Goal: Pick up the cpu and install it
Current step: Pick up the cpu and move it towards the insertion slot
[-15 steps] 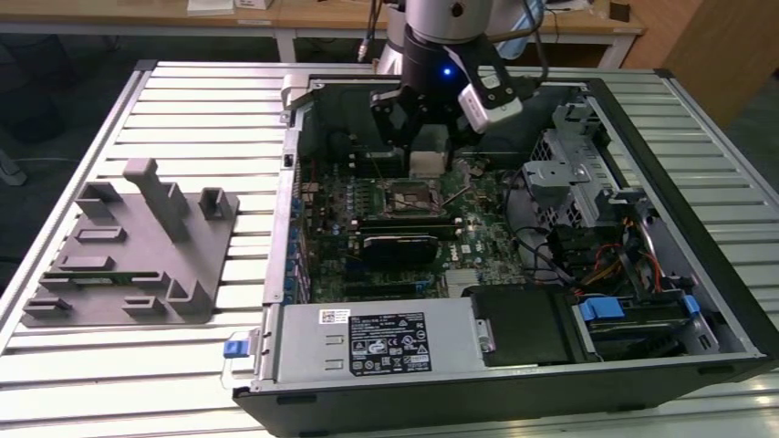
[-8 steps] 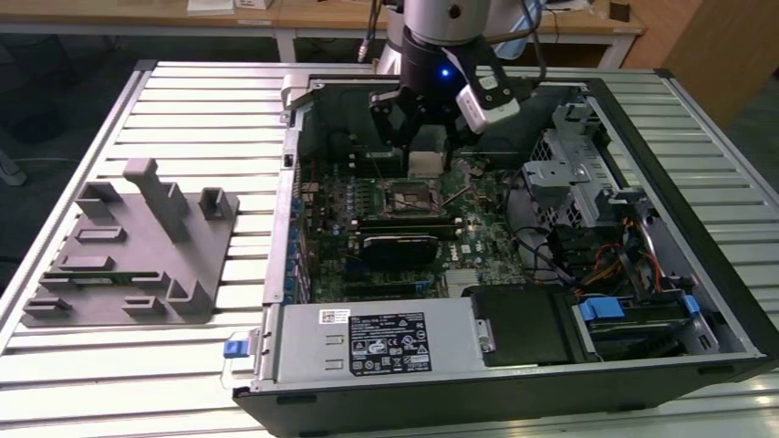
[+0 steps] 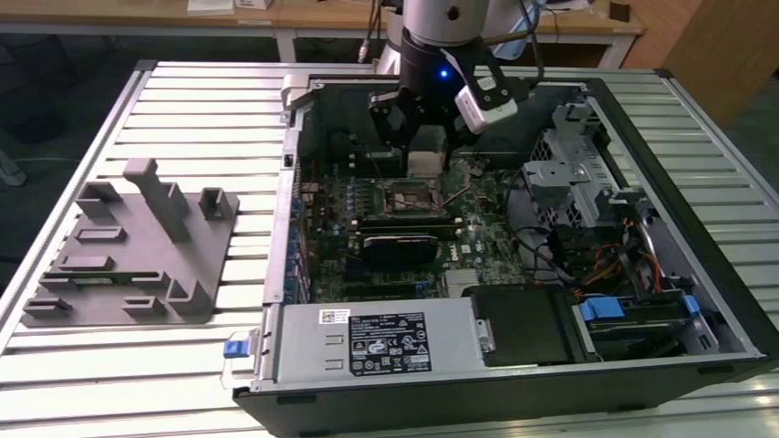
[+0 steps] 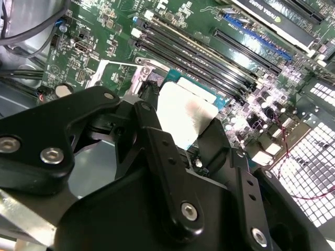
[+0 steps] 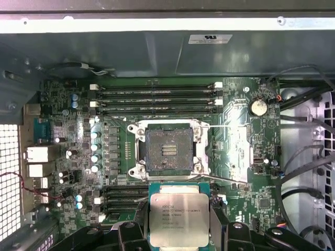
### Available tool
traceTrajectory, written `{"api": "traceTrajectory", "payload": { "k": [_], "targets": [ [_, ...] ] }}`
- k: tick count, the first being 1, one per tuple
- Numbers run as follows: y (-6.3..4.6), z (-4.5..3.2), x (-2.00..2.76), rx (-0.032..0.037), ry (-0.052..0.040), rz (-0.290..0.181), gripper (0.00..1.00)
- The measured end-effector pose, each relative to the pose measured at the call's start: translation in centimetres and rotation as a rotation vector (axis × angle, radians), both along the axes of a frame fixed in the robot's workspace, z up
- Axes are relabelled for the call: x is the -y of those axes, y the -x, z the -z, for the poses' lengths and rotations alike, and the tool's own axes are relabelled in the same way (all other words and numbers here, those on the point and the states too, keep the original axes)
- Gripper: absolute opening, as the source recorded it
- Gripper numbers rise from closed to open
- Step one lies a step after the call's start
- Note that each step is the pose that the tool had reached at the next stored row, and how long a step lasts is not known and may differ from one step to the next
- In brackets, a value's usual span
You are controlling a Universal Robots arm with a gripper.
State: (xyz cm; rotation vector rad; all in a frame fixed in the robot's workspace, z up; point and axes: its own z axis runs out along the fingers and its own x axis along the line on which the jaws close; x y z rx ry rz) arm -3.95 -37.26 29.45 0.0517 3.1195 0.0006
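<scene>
The small, flat, square cpu with a shiny silver metal top [image 5: 179,212] is pinched by the black two-fingered hand [image 5: 179,232] of the arm. It is gripped on two opposite edges, most likely so that the flat top and the underside are left free and the chip is kept level. In the first wrist view it is seen near the square black-framed socket [image 5: 169,150] on the green circuit board [image 5: 246,141], and it is not set into it yet. The socket is open and bare in the middle, so room is left for the chip. In the exterior view the hand is seen hanging inside the open black computer case [image 3: 487,406], above the far part of the board. The case is laid on its side on the slatted metal worktop [image 3: 182,91], probably so that the board can be reached from above. A grey plastic block with slots [image 3: 134,237] is set at the exterior view's left, well apart from the case.
</scene>
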Motion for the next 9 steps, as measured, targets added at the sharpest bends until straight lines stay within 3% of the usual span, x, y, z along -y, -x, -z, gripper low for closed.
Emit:
{"api": "traceTrajectory", "payload": {
  "k": [9],
  "targets": [
    [0.01, 0.3, -0.29, 0.0001, -0.0039, -0.017, 0.55]
  ]
}}
